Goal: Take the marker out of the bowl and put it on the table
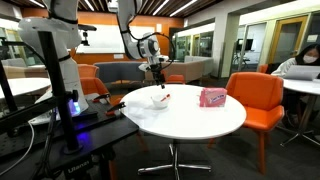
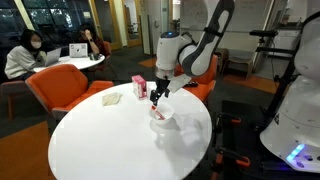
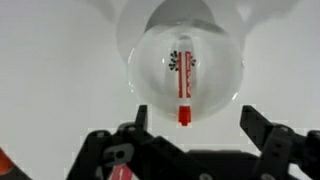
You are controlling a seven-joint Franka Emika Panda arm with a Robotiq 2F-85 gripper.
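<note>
Gripper (image 3: 197, 128): held spread above the bowl (image 3: 215, 40), nothing pinched.
Marker (image 3: 184, 82): seen lying inside the bowl.
Bowl: set on the white tabletop (image 1: 200, 122), apart from the pink box (image 1: 212, 97).

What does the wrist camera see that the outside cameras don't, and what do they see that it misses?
Only the wrist view shows the whole red marker lying inside the bowl, with dark print behind it, and the gripper open beside it. Only the exterior views show the whole pink box, most of an orange chair and the robot arm. Both share the bowl, the gripper and the white table.
</note>
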